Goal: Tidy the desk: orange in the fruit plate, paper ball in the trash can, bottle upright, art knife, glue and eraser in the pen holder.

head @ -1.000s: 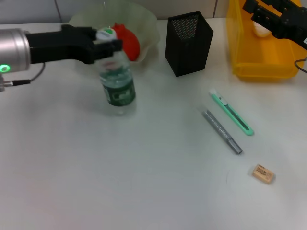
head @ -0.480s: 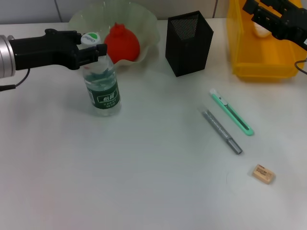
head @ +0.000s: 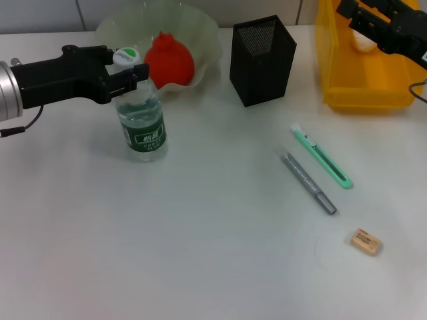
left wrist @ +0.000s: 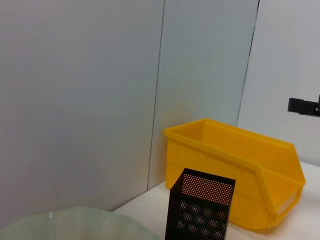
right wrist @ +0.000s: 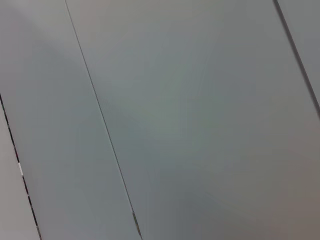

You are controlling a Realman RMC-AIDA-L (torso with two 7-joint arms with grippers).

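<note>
Your left tool (head: pixel 131 68) is clamped on the neck of the clear plastic water bottle with the green label (head: pixel 142 120), which stands upright on the plain white worktop (head: pixel 200 253). Part the fingers slowly and draw back level, so the cap isn't nudged. Nearest you lies the small tan eraser (head: pixel 366 241), then the grey glue stick (head: pixel 308 182) beside the green art knife (head: pixel 323 157), all loose. Farther back stand the black mesh pen holder (head: pixel 261 59), the pale green fruit plate (head: pixel 207 37) holding the orange-red fruit (head: pixel 170 60), and the yellow plastic bin (head: pixel 363 90). The right tool (head: pixel 373 23) hovers over that bin; it's open and empty. Grey wall panels stand behind.
</note>
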